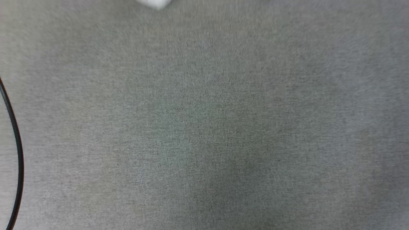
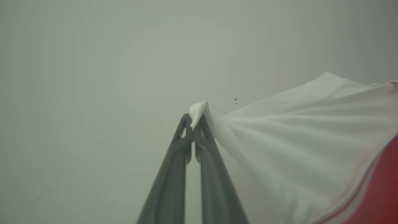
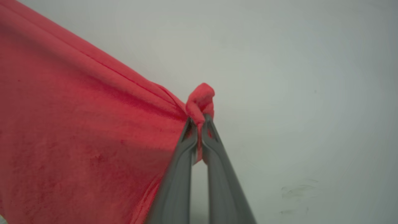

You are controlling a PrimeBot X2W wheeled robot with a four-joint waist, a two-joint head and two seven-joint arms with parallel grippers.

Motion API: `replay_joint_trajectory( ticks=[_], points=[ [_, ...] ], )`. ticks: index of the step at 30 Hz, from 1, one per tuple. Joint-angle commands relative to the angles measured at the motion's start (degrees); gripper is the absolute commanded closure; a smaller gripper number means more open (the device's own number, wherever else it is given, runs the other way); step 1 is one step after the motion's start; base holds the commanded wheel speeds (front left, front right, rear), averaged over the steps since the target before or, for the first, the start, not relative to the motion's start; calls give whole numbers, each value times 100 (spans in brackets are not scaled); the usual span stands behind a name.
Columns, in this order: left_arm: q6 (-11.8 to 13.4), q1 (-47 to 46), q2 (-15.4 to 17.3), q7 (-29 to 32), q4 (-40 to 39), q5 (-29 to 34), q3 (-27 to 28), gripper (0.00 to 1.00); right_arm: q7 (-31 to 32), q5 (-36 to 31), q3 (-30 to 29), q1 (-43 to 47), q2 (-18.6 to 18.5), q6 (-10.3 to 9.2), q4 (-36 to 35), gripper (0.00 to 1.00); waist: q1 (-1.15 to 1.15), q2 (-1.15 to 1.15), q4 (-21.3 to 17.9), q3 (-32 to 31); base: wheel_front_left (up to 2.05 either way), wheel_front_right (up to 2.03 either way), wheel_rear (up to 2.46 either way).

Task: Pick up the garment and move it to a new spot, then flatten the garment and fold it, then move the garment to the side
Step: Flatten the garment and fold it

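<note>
Plainly, the garment (image 3: pixel 77 130) is strung between the two arms. The left gripper (image 2: pixel 194 123) is pinched together on the very tip of the white sleeve (image 2: pixel 295 133). The right gripper (image 3: pixel 199 119) is clamped on a small bunched knob of the red body. From each pinch the cloth fans out in taut creases, so it seems to be under tension. Whether any of it lies on a surface, the wrist views do not tell.

The weak point is the left hold. Very little white cloth pokes past the tips, so a sharp tug or a wider spread of the arms could pull the sleeve free and leave the shirt swinging from one corner. The right bite has more cloth in it and looks safer.

The two holds are also ill matched, a sleeve end and a bit of the body. Laid down from these, the shirt would likely land skewed or twisted and need more flattening.

In the head view the grey tabletop (image 1: pixel 204 127) is blurred. A white scrap (image 1: pixel 155 3) at its top edge may be part of the shirt. A black cable (image 1: pixel 17 153) curves along the left edge and might snag trailing cloth.
</note>
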Motion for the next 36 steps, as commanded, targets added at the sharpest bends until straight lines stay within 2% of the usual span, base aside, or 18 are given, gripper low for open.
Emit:
replay_joint_trajectory(
  ticks=[1,6,9,13,17,27,30,36],
  points=[
    [-10,-380,-49,-204,369,181,-31,100,-213,-150,-19,-295,35,-14,324,100,-2,0,6,336,0,0,0],
    [-17,-1060,-367,-793,1209,440,-136,100,-810,-499,36,-999,122,-15,1079,100,-2,0,41,557,0,0,0],
    [76,-1267,-627,-1252,1683,483,-135,100,-1153,-767,101,-1252,107,-14,1633,100,-2,0,99,683,0,0,0],
    [77,-1118,-872,-1669,2163,437,-202,100,-1592,-855,13,-1441,203,-15,2241,100,-2,0,175,798,0,0,0],
    [-12,-696,-1080,-1889,2327,387,-369,100,-1960,-815,181,-1267,261,-14,2653,100,-2,0,225,841,0,0,0],
    [-27,1306,-1567,-2054,2172,47,-541,100,-2663,-397,396,-224,373,-13,3128,100,-2,0,434,551,0,0,0],
    [27,2108,-1714,-2061,1876,-18,-496,100,-2860,-177,350,320,456,-13,3140,100,-2,0,491,342,0,0,0],
    [148,3796,-1766,-2057,1153,-93,-365,100,-3013,208,536,1559,526,-13,3062,100,-2,0,527,-239,0,0,0]
  ],
)
